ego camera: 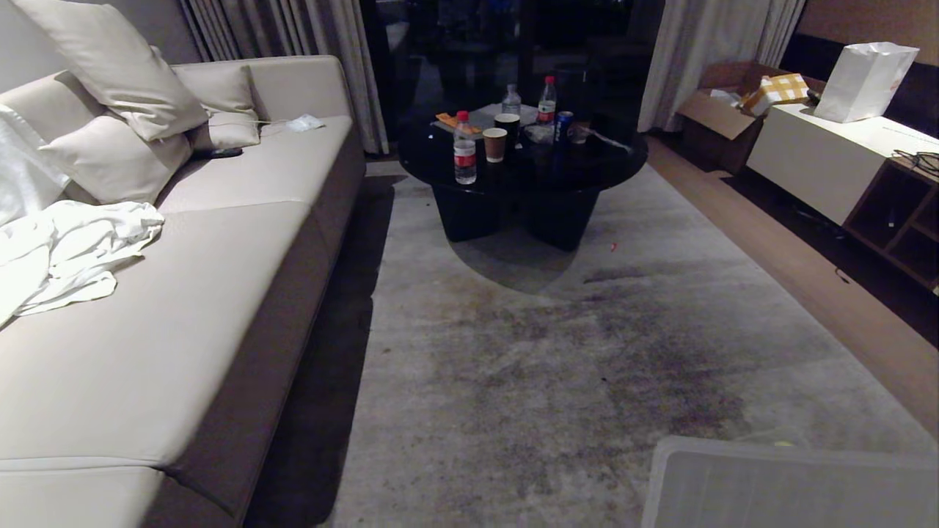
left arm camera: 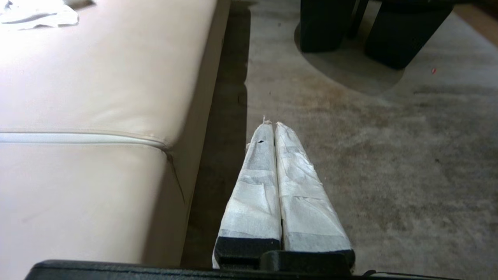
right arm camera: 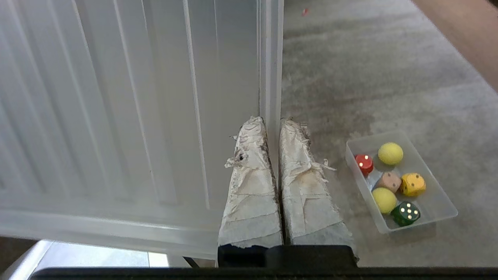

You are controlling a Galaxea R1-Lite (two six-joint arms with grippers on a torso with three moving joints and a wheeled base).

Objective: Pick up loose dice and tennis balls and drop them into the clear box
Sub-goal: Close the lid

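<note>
In the right wrist view the clear box (right arm camera: 432, 201) lies on the grey carpet. It holds two tennis balls (right arm camera: 390, 153) (right arm camera: 384, 200) and the dice: red (right arm camera: 364, 163), tan (right arm camera: 389, 181), yellow (right arm camera: 412, 184) and dark green (right arm camera: 405, 213). My right gripper (right arm camera: 272, 121) hangs shut and empty above the carpet, beside the box and at the edge of a ribbed translucent panel (right arm camera: 136, 116). My left gripper (left arm camera: 271, 123) is shut and empty over the carpet, close to the sofa's front. Neither arm shows in the head view.
A beige sofa (ego camera: 183, 330) with cushions and a white cloth runs along the left. A black round coffee table (ego camera: 587, 165) with bottles and cups stands ahead. A low white cabinet (ego camera: 807, 158) is at the right. The ribbed panel (ego camera: 792, 484) fills the near right corner.
</note>
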